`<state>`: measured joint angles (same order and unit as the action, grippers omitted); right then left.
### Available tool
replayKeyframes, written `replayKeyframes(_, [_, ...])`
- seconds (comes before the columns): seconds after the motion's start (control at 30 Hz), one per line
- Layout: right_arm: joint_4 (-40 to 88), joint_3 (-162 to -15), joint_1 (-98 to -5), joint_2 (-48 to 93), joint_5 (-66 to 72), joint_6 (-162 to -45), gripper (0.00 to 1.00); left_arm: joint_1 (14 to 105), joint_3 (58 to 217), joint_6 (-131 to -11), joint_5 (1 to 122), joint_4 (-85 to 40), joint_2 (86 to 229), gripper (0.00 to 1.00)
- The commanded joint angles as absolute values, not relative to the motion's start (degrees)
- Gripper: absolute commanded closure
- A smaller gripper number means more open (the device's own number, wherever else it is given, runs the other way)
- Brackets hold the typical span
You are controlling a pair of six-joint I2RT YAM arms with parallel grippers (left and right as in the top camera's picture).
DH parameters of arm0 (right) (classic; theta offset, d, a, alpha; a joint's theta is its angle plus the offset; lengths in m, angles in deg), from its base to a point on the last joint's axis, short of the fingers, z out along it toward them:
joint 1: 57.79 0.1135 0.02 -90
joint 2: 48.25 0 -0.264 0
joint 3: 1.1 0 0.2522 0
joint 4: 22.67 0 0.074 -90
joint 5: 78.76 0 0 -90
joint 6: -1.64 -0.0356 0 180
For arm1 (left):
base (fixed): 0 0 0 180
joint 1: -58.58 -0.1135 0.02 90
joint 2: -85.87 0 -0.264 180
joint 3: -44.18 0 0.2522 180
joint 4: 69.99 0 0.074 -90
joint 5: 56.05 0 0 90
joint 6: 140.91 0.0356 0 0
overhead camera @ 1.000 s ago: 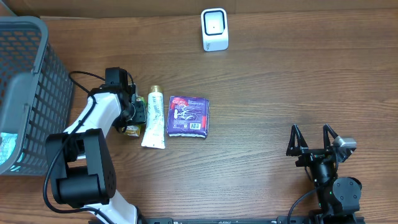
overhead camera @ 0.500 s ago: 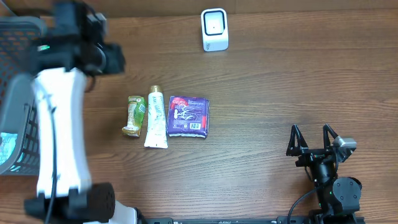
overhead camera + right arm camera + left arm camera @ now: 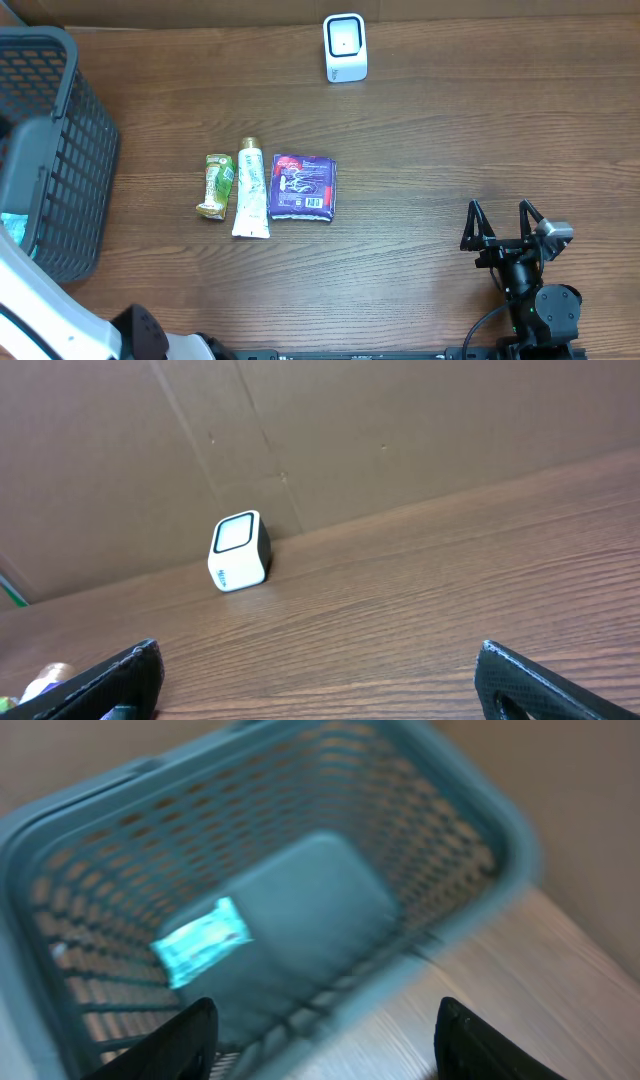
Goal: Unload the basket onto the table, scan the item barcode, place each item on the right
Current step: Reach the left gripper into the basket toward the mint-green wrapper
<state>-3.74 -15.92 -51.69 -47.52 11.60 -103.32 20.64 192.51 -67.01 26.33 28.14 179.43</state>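
Since our left gripper (image 3: 325, 1040) swung off the packets (image 3: 250, 187) to above the basket (image 3: 70, 160), fingers (image 3: 185, 1040) parted, empty, we log none scanned; right gripper (image 3: 503, 222) gapes wide.

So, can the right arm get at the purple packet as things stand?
Probably yes: the right arm has its jaws open, and only bare table lies between it and the purple packet, though the reach looks long.
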Motion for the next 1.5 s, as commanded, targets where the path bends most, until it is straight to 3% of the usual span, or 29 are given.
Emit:
replayKeyframes(0.0, [-4.1,-15.3,-51.3,-48.1,11.6,-103.1,0.0,16.3,190.9,-69.4,24.9,27.3,181.9,0.39])
replayKeyframes(0.27, [-4.1,-15.3,-51.3,-48.1,11.6,-103.1,0.0,14.5,190.7,-68.6,22.3,28.1,191.3,0.39])
replayKeyframes(0.33, [-4.1,-15.3,-51.3,-48.1,11.6,-103.1,0.0,14.5,190.5,-67.4,19.9,30.0,194.9,0.46])
replayKeyframes(0.57, [-4.1,-15.3,-51.3,-48.1,11.6,-103.1,0.0,12.7,184.2,-66.1,16.4,29.3,201.1,0.44])
replayKeyframes(0.73, [-4.1,-15.3,-51.3,-48.1,11.6,-103.1,0.0,11.6,174.5,-61.1,16.0,23.7,202.2,0.42])
replayKeyframes(0.97, [-4.1,-15.3,-51.3,-48.1,11.6,-103.1,0.0,6.7,156.2,-58.5,13.9,10.7,202.2,0.28])
replayKeyframes(1.3, [-4.1,-15.3,-51.3,-48.1,11.6,-103.1,0.0,5.7,148.5,-47.1,14.0,-3.3,202.2,0.28])
replayKeyframes(1.47, [-4.1,-15.3,-51.3,-48.1,11.6,-103.1,0.0,5.7,148.3,-44.1,14.1,-9.0,202.5,0.23])
